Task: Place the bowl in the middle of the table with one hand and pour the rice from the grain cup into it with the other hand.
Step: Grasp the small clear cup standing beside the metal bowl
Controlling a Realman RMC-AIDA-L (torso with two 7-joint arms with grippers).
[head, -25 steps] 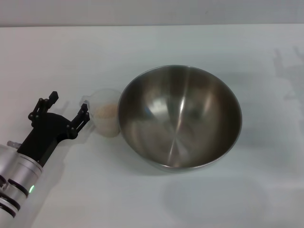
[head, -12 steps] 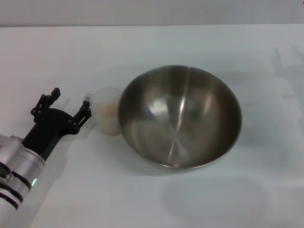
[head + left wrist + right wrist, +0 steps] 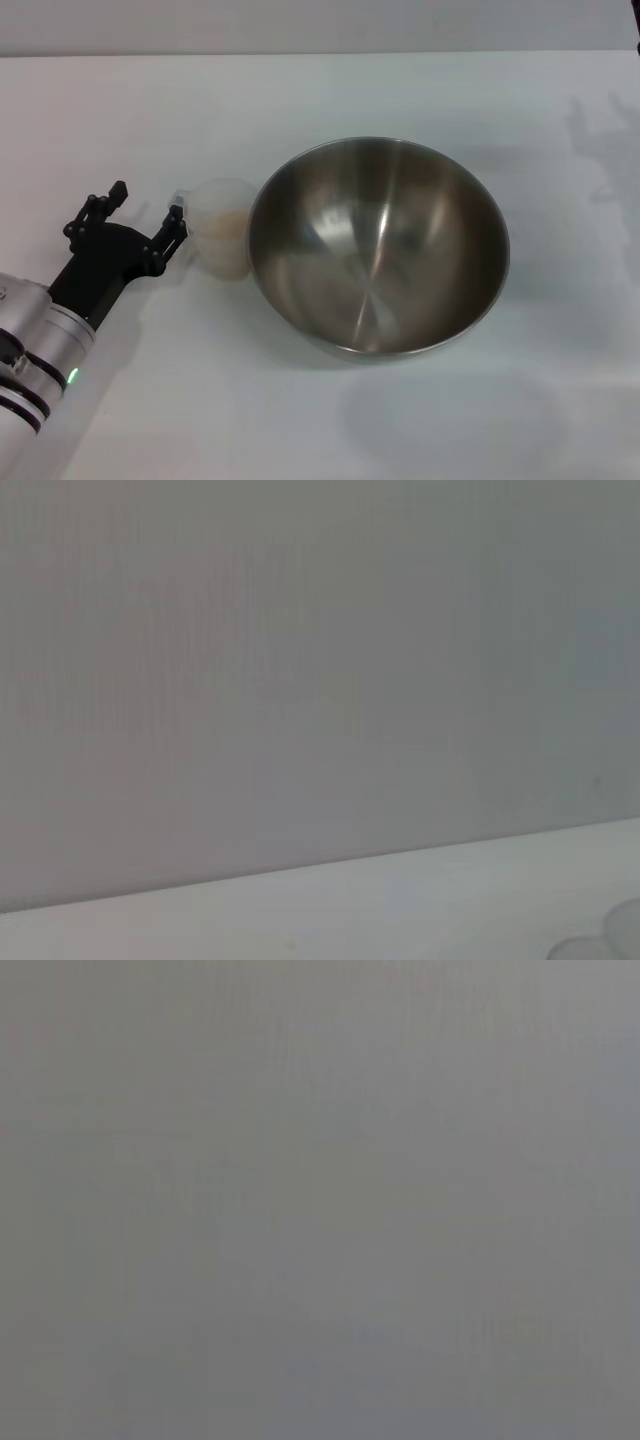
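The large steel bowl (image 3: 378, 245) stands upright near the middle of the white table (image 3: 300, 100); its inside is bare. The clear grain cup (image 3: 224, 228) stands against the bowl's left side with pale rice (image 3: 228, 224) in its lower part. My left gripper (image 3: 146, 214) is open, low over the table just left of the cup, one fingertip (image 3: 177, 222) close beside the cup's wall. The right gripper is out of the head view. The wrist views show only a grey wall, a strip of table and, in the left one's corner, the clear cup's edge.
The table's far edge (image 3: 320, 53) runs along the top of the head view. Shadows of the right arm fall on the table at the far right (image 3: 600, 140).
My left gripper has moved forward and a little toward the cup, its right finger now close beside the cup. Bowl and cup have hardly moved.
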